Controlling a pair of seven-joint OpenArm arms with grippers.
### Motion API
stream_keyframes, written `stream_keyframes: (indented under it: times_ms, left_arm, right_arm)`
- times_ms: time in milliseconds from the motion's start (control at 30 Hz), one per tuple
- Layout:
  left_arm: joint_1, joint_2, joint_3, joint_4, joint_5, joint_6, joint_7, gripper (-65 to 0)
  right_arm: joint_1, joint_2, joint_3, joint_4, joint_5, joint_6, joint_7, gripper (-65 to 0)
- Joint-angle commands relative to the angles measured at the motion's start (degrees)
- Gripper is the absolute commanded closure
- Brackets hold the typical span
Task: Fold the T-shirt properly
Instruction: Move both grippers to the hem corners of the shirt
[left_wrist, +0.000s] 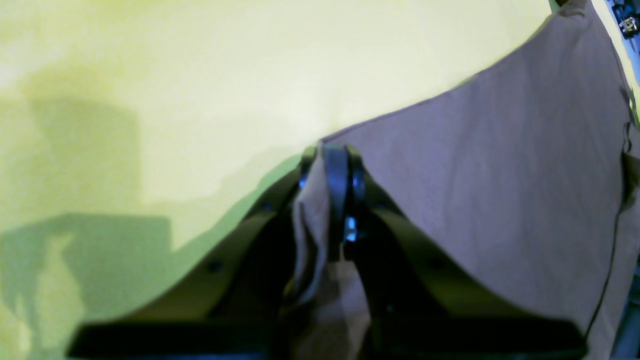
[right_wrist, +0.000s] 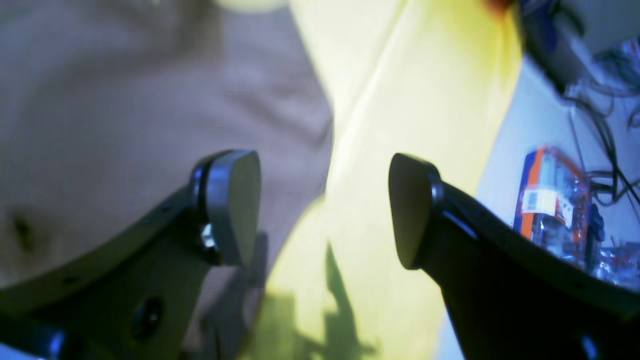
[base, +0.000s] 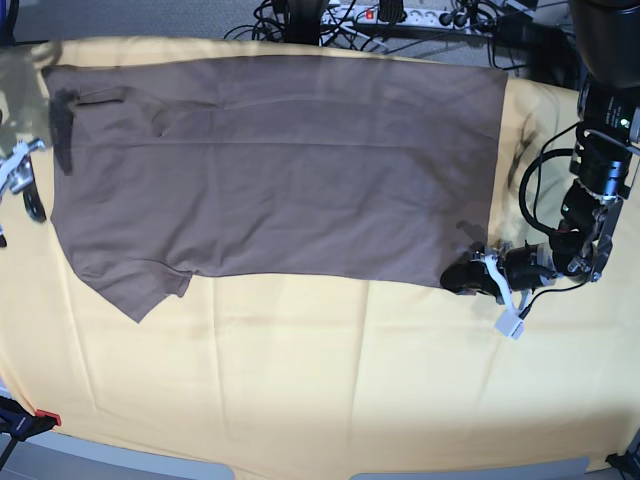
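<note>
Left gripper (left_wrist: 337, 200) lay low, pinching the T-shirt (base: 280, 180) hem corner near the yellow cloth's (base: 300, 380) right edge; right gripper (right_wrist: 325, 210) gaped wide, empty.

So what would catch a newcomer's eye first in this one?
A big brown T-shirt lies on the yellow cloth with its far side already folded in. The left gripper is shut on the shirt's near hem corner, at the base view's right. The right gripper hangs open at the shirt's sleeve end.
</note>
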Motion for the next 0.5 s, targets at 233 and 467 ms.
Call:
stream_keyframes:
  times_ms: [233, 467]
  left_arm:
    - [-1.1, -0.8, -0.1, 0.3, 3.6, -0.1, 0.9, 0.0]
    - [-1.1, -0.7, -0.1, 0.3, 3.6, -0.1, 0.9, 0.0]
  right_arm:
    - [17.7, -4.7, -2.8, -19.5, -1.3, 0.4, 1.9, -42.0]
    - [33.4, -4.9, -12.1, -41.1, 1.7, 2.2, 1.4, -42.0]
